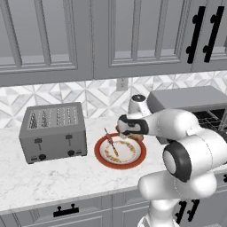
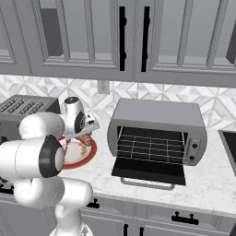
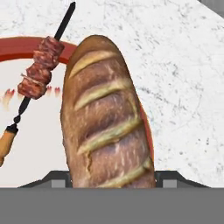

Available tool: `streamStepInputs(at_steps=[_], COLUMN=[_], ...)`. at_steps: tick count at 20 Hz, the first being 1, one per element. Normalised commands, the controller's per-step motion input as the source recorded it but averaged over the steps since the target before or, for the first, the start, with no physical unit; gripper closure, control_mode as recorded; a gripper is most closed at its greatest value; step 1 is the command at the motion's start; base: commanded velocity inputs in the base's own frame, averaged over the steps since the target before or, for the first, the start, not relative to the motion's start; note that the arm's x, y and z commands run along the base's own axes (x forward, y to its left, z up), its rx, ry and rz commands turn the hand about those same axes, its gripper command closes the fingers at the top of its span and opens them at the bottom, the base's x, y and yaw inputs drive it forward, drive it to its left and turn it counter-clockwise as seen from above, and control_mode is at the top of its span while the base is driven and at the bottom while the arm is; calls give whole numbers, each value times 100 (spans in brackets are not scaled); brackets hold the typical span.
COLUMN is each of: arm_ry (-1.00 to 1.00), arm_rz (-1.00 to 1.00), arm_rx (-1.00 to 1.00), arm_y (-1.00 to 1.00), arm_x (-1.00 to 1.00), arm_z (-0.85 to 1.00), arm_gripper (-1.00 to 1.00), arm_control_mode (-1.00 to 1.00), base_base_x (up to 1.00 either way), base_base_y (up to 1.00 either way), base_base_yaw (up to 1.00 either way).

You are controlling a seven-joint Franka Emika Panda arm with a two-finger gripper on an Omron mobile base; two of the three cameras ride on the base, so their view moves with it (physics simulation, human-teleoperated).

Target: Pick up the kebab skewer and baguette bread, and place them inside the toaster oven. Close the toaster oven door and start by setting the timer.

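Gripper (image 2: 85, 134) stands low over the right side of the red-rimmed plate (image 1: 100, 158), jaws partly closed with the baguette bread (image 3: 107, 116) between them; in the hand view the loaf fills the gap between the finger tips, so I judge it gripped, though pad contact cannot be confirmed. The loaf's long axis runs up the hand view, away from the jaws.

From the left of the counter: one four-slot toaster (image 1: 53, 131) near the back edge; then the plate, with one kebab skewer (image 1: 111, 143) lying on its left half, just beside the loaf and roughly parallel to it, apart from it. One baguette, one skewer, one plate counted.

Further right, well apart from the plate, sits one toaster oven (image 2: 156, 131), its toaster oven door (image 2: 150, 171) folded down flat, wire rack exposed. The coming carry must therefore go rightward from the hand, loaf entering the opening across the lowered door.
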Motion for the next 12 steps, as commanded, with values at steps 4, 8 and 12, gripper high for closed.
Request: streamStepInputs(at_steps=[4,8,12], arm_ry=[5,2,0], arm_rz=[-13,-7,-3], arm_rx=[1,1,0], arm_y=[-4,-28,-43], arm_x=[-41,-51,-74], arm_z=[69,67,52], arm_gripper=[100,100,100], arm_control_mode=[-100,-100,-100], base_base_x=[0,0,0], base_base_y=[0,0,0], base_base_yaw=[0,0,0])
